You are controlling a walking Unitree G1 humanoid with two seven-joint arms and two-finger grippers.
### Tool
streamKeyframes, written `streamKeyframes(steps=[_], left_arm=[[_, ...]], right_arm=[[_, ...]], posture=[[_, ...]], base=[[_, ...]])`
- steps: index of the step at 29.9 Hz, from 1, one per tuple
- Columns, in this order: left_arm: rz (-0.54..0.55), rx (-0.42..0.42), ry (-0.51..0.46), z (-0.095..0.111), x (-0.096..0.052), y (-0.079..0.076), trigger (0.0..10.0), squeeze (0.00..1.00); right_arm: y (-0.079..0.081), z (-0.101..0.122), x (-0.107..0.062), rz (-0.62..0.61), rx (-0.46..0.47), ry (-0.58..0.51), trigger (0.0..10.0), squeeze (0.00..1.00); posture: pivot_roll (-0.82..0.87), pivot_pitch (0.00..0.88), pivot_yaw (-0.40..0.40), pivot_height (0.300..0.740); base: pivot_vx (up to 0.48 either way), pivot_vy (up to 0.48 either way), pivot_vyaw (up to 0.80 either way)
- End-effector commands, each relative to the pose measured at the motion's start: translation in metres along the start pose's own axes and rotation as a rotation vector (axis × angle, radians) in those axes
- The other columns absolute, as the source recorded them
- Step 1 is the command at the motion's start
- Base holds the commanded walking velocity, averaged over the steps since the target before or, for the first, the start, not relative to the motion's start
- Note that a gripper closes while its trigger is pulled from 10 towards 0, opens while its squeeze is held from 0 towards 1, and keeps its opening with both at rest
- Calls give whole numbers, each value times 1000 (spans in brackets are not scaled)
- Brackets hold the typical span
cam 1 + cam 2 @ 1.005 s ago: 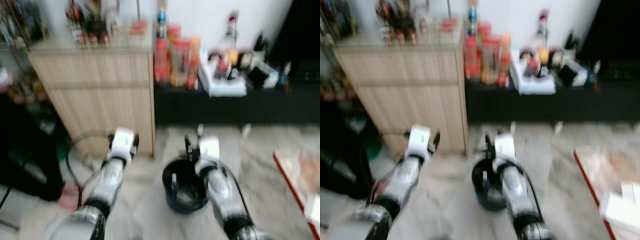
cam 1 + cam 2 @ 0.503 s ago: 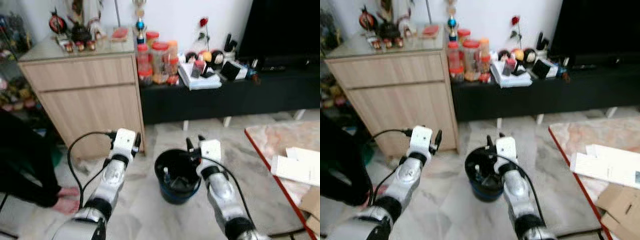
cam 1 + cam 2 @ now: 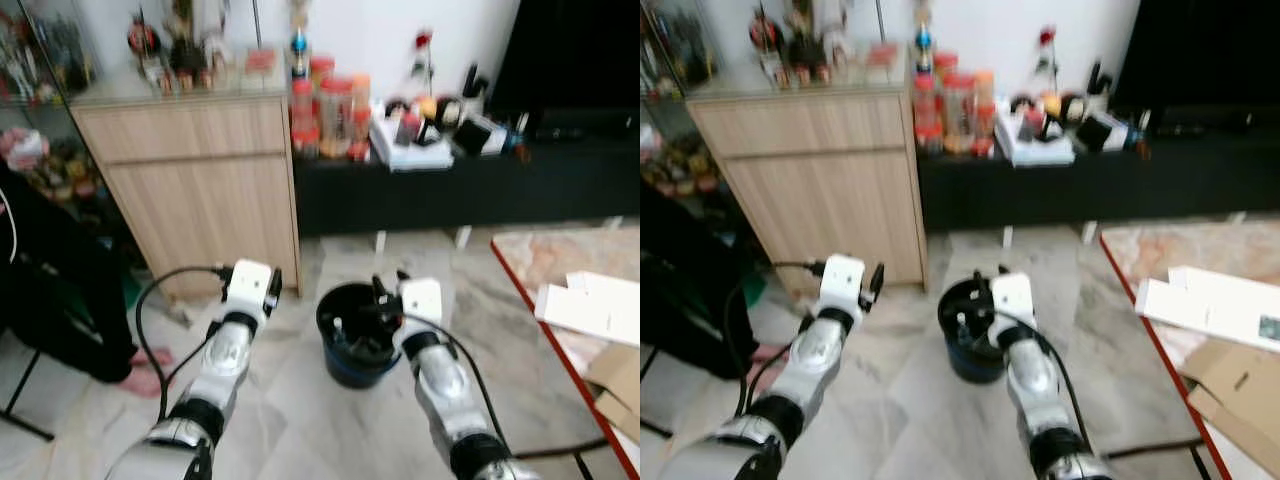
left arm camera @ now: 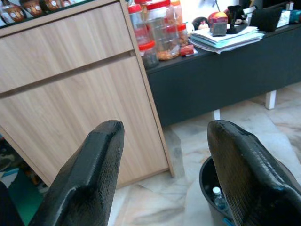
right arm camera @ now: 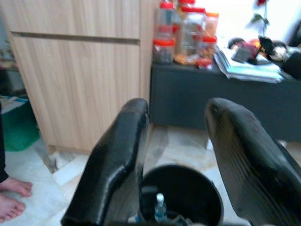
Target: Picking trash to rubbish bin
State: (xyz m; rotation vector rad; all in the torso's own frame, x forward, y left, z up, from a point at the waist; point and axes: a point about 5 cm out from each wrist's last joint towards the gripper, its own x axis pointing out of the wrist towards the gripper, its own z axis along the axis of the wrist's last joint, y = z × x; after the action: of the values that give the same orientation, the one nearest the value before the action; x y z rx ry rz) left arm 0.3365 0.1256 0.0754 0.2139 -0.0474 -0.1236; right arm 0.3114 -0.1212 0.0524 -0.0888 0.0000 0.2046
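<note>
Drop-off stage, by the look of it. The right gripper (image 3: pixel 386 290) hovers over the near rim of the bin (image 3: pixel 352 340), its fingers (image 5: pixel 115 155) spread apart with nothing between them. The left gripper (image 3: pixel 272 283), just left of the bin, is likewise spread and empty. The bin is a dark round pail with a blue base, standing on the marble floor (image 3: pixel 300 420) in front of the wooden cabinet (image 3: pixel 200 190) and the black bench (image 3: pixel 460 190). Inside it lie a small clear bottle (image 5: pixel 160 207) and other scraps too dim to name. The next move probably calls for turning away to find more trash; papers (image 3: pixel 590 310) lie on the table (image 3: pixel 520 255) at right. A person's bare feet (image 3: pixel 140 372) rest at left.
</note>
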Motion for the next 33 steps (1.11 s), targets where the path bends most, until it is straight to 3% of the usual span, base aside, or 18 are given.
streamKeyframes(steps=[1, 8, 33], left_arm=[[4, -9, -16, 5, 3, 1, 10000, 0], [3, -10, -16, 5, 3, 1, 10000, 0], [4, -17, -19, 5, 3, 0, 10000, 0]], right_arm=[[-2, 3, 2, -1, -2, -10, 10000, 0], [-1, 3, 2, 0, -2, -10, 10000, 0], [1, 2, 2, 13, -2, -7, 10000, 0]], posture=[[142, 1, 18, 740], [141, 3, 19, 740], [142, 4, 15, 740]], base=[[0, 0, 0], [0, 0, 0], [-293, 0, 0]])
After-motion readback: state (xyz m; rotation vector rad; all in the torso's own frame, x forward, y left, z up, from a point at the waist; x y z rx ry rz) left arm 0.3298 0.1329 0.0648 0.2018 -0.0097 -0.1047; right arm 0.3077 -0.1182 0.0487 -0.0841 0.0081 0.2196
